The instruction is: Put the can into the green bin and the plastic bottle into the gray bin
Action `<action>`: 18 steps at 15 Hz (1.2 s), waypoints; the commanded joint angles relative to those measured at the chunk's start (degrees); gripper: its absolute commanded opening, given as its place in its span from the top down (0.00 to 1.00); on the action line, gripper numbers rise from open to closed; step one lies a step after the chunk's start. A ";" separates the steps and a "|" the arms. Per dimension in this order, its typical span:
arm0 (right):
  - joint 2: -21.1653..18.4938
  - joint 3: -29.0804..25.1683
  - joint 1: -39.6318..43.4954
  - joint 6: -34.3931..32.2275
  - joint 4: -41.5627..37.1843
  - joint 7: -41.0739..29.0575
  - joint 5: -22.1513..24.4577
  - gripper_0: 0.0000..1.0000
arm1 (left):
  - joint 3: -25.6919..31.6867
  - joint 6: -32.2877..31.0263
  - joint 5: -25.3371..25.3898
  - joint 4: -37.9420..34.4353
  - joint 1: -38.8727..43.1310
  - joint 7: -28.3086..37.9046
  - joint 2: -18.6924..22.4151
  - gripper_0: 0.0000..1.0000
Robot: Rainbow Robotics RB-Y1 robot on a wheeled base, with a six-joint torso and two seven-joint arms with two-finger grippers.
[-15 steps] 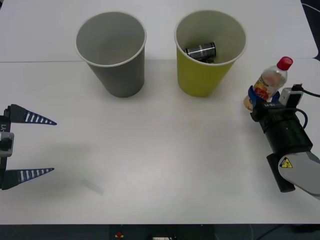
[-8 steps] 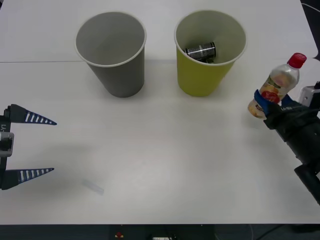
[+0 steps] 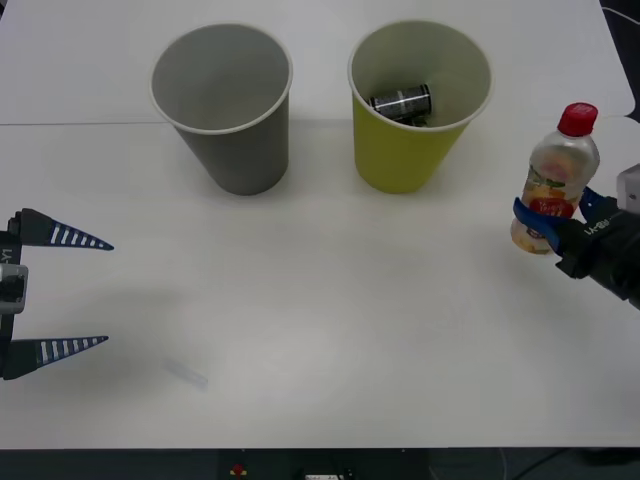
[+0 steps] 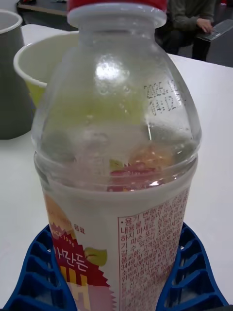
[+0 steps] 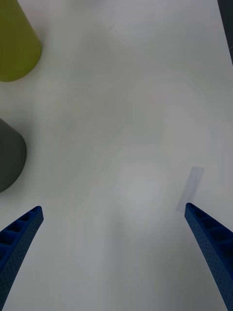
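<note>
Front view, right gripper (image 3: pixel 550 222): right edge, blue fingers clamped on the upright plastic bottle (image 3: pixel 556 175).
Front view, left gripper (image 3: pixel 85 292): left edge, fingers spread wide.
Front view, bins: gray bin (image 3: pixel 226 105) upper left; green bin (image 3: pixel 416 100) upper centre, the can (image 3: pixel 401 102) lying inside.
Right wrist view: plastic bottle (image 4: pixel 116 160) between 2 blue fingers (image 4: pixel 34 277).
Left wrist view: fingers (image 5: pixel 19 238) apart above the white table (image 5: pixel 126 97).

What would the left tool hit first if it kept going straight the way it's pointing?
Probably the white table top: the open left tool points across bare table, passing in front of the gray bin and green bin. The held bottle seems off that line, though depth is unclear.
</note>
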 commanded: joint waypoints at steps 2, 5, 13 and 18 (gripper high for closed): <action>5.53 -9.30 -0.17 -20.18 -3.42 7.11 0.40 1.00 | 0.00 0.00 0.00 0.00 0.00 0.00 0.00 0.00; 9.92 -16.59 -2.81 -39.25 -6.67 6.67 1.10 1.00 | 0.00 0.00 0.00 0.00 0.00 0.00 0.00 0.00; 15.72 -21.78 -16.61 -72.47 -17.92 -24.80 11.39 1.00 | 0.00 0.00 0.00 0.00 0.00 0.00 0.00 0.00; 15.55 -18.09 -26.28 -73.00 -15.63 -27.35 11.56 1.00 | 0.00 0.00 0.00 0.00 0.00 0.00 0.00 0.00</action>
